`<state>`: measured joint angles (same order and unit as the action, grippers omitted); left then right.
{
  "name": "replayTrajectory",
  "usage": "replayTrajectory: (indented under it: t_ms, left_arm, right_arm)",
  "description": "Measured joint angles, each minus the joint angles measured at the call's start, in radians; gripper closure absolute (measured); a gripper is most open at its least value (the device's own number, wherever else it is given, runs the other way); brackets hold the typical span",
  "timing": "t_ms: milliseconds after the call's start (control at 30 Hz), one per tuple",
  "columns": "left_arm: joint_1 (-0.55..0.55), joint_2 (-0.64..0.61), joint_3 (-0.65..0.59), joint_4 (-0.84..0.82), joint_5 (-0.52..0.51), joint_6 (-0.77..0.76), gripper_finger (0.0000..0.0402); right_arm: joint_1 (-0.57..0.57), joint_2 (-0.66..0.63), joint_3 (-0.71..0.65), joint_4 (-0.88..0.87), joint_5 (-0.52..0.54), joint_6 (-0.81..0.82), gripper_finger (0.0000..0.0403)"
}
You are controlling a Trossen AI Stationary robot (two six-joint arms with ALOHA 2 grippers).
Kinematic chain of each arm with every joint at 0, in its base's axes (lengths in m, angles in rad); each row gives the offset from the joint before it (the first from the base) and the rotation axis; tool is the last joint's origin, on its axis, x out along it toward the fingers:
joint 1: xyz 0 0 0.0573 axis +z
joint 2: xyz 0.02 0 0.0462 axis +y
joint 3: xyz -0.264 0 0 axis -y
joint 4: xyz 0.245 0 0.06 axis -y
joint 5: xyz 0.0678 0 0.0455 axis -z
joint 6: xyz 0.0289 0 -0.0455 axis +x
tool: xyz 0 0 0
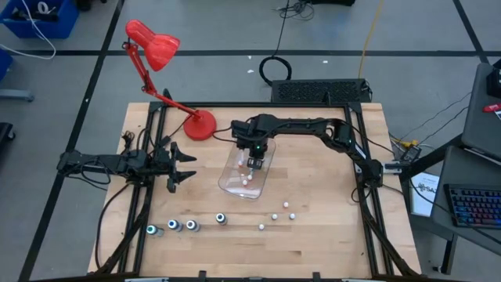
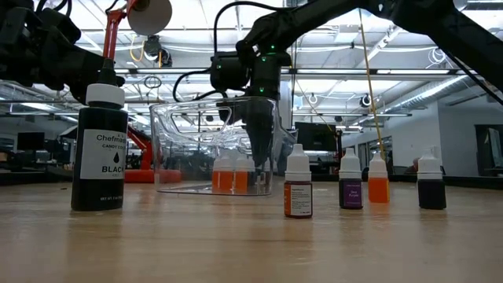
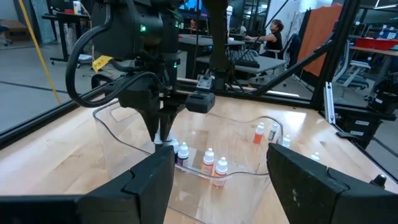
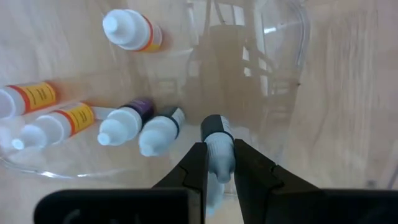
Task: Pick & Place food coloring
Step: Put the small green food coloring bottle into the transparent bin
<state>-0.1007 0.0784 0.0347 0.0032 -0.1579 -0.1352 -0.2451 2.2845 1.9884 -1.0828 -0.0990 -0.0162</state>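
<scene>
My right gripper [image 4: 219, 168] points down inside the clear tub [image 1: 235, 184] and is shut on a small food coloring bottle [image 4: 217, 132] with a white cap and a dark label. Several other small bottles [image 4: 127, 122] stand on the tub's floor beside it. Dark, larger bottles [image 1: 172, 225] and small white-topped ones [image 1: 275, 216] stand upright on the table nearer its front edge. My left gripper [image 1: 184, 164] waits open and level at the table's left, facing the tub. My right gripper pinches the small bottle's white cap end [image 4: 219, 154] between its two fingers. The fingers come from above, pointing down. The bottle hangs below them with its dark-labelled body toward the tub's floor; whether it touches the floor I cannot tell.
A red desk lamp [image 1: 153, 43] stands with its round base [image 1: 200, 125] just behind the tub. In the low view a black bottle [image 2: 100, 149] stands near the camera, and four small bottles [image 2: 350, 182] stand in a row to the tub's right.
</scene>
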Motion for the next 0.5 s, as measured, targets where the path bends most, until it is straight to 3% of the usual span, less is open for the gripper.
replayTrajectory:
  t_ms: [67, 300, 500]
  left_arm:
    - [0.0, 0.0, 0.0, 0.0, 0.0, 0.0, 0.0149]
    - [0.0, 0.0, 0.0, 0.0, 0.0, 0.0, 0.0149]
    - [0.0, 0.0, 0.0, 0.0, 0.0, 0.0, 0.0149]
  right_arm:
    - [0.0, -0.006, -0.002, 0.01, -0.003, 0.012, 0.0352]
    - [-0.001, -0.006, -0.002, 0.032, -0.005, 0.042, 0.0257]
    - [0.0, -0.008, -0.002, 0.034, -0.005, 0.053, 0.0237]
